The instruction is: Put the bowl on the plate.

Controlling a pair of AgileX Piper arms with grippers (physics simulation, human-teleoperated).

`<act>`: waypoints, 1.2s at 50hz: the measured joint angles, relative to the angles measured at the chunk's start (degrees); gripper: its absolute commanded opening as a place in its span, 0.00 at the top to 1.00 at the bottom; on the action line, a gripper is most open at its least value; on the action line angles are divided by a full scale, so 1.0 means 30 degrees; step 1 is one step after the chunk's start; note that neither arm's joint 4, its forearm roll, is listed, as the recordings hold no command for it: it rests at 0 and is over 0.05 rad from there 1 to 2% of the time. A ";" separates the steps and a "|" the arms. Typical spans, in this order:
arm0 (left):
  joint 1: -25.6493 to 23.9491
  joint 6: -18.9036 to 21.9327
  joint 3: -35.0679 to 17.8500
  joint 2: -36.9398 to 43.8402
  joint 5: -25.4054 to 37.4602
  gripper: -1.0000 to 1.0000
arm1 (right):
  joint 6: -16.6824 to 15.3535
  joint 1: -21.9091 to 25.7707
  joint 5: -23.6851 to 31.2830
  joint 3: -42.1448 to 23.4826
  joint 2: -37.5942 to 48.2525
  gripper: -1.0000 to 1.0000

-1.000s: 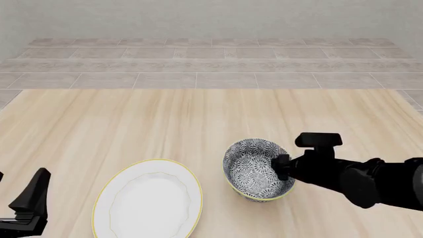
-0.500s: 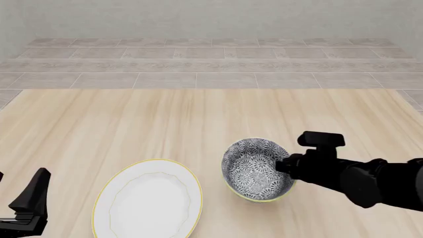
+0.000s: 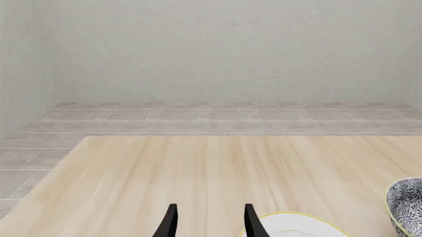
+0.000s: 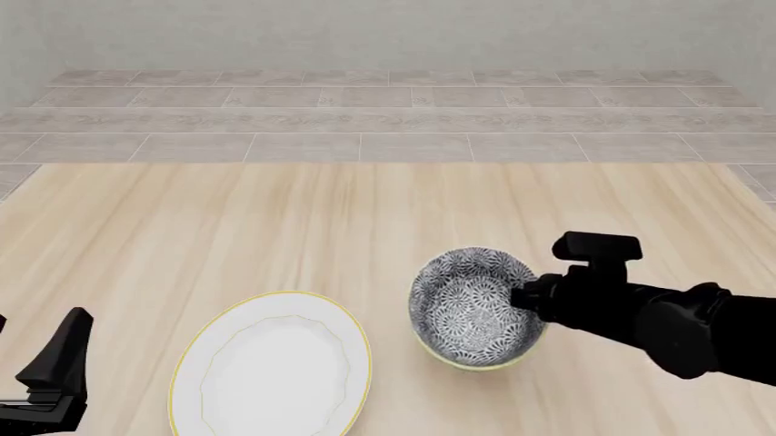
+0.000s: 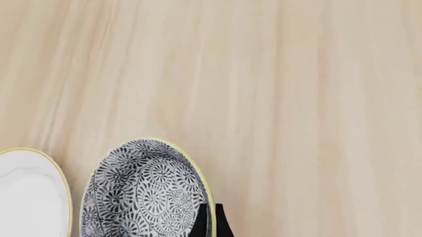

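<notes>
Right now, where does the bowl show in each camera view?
Front view: bowl right of centre, on the right tool.
Left wrist view: only a sliver of it at the picture's edge.
Right wrist view: fills the near part.
Shared landmark: the white plate beside it.

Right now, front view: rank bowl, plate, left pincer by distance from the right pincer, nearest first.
1. bowl: at the right pincer, which is clamped on its right rim.
2. plate: left of the bowl, near table edge.
3. left pincer: far left corner of the view, beyond the plate.
</notes>
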 measured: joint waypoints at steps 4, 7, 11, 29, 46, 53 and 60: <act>0.0000 0.0000 0.0000 0.0000 0.0000 0.00 | 0.0295 0.0018 0.0242 -0.0164 -0.0173 1.00; 0.0000 0.0000 0.0000 0.0000 0.0000 0.00 | 0.0510 0.0026 0.0407 -0.0287 -0.0288 1.00; 0.0000 0.0000 0.0000 0.0000 0.0000 0.00 | 0.0815 0.0059 0.0621 -0.0457 -0.0430 1.00; 0.0000 0.0000 0.0000 0.0000 0.0000 0.00 | 0.1411 -0.0090 0.1991 -0.1358 -0.2062 1.00; 0.0000 0.0000 0.0000 0.0000 0.0000 0.00 | 0.1867 0.0326 0.3624 -0.2725 -0.3323 1.00; 0.0000 0.0000 0.0000 0.0000 0.0000 0.00 | 0.1834 0.0610 0.4477 -0.3600 -0.3614 1.00; 0.0000 0.0000 0.0000 0.0000 0.0000 0.00 | 0.1656 0.1082 0.5271 -0.4513 -0.3813 1.00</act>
